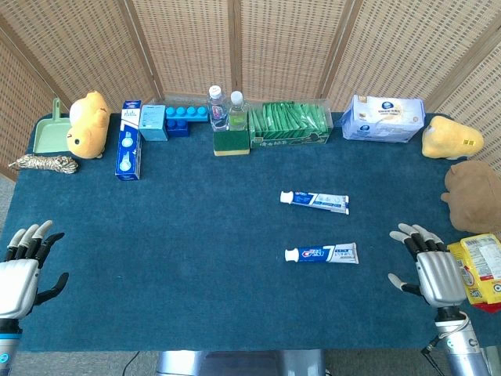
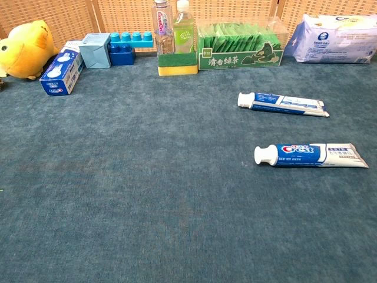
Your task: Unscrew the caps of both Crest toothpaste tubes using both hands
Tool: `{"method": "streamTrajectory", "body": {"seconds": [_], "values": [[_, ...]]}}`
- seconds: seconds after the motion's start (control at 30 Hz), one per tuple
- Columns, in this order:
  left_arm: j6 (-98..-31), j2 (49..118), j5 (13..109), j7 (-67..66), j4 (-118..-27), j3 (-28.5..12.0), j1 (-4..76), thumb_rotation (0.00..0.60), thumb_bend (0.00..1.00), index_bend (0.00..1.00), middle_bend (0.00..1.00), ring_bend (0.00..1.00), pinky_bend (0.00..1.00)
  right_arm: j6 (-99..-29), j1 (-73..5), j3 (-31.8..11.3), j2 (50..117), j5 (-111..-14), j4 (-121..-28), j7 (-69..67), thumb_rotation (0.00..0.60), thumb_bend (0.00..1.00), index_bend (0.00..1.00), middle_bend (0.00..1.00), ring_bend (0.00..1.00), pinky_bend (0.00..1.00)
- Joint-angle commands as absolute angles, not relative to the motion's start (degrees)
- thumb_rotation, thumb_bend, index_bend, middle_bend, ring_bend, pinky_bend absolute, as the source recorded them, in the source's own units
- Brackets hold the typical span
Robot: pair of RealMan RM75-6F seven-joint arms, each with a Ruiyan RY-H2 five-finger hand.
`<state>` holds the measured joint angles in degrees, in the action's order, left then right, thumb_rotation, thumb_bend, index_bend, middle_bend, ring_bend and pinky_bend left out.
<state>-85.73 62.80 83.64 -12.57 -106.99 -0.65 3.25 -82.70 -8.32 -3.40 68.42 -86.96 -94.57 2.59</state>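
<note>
A dark teal cloth (image 1: 196,258) covers the table, and woven rattan screens (image 1: 188,47) with wooden frames close off the far side. Two Crest tubes lie flat right of centre, caps on and pointing left: the far tube (image 1: 315,200) and, nearer, the near tube (image 1: 322,253), well apart from each other and from both hands. The left hand (image 1: 22,266) hovers at the near left corner with fingers spread wide, holding nothing; the right hand (image 1: 430,262) hovers at the near right, fingers also wide and empty. Neither hand shows in the chest view. Along the far edge stand a green dustpan (image 1: 48,133), a yellow plush (image 1: 88,124), a toothpaste box (image 1: 129,145), blue blocks (image 1: 184,117), two bottles (image 1: 225,108) behind a sponge (image 1: 232,142), a green tea box (image 1: 290,125) and a tissue pack (image 1: 383,119). A rope coil (image 1: 43,164) lies at far left. On the right edge sit another yellow plush (image 1: 450,139), a brown plush (image 1: 476,188) and what seems to be a snack bag (image 1: 484,270), touching or just beside the right hand.
</note>
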Motion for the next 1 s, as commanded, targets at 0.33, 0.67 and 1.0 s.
{"method": "streamTrajectory", "body": {"seconds": [0.33,0.67,1.0], "values": [[-88.09,61.45,85.29,-12.59,-108.03,-0.23,1.86,0.6,0.29,0.17,0.05,0.01,0.03,-82.69,-8.14,-3.62,67.98,-86.6,-94.84,2.21,0.6,0.17,0.23,0.21,0.14,0.2],[-88.85,60.78,85.45,-11.56,-107.91,-0.47,1.29,0.6,0.29,0.18,0.05,0.02,0.03,-81.86,-9.04,-3.9,67.65,-87.28,-95.69,3.0,0.6,0.17,0.2,0.2,0.14,0.2],[-85.66,61.39,85.56,-12.85,-108.09,-2.65,4.61,0.6,0.29,0.19,0.05,0.02,0.03,-75.6,-12.94,-4.91,67.59,-85.44,-98.14,6.39,0.6,0.2,0.19,0.19,0.14,0.21]]}}
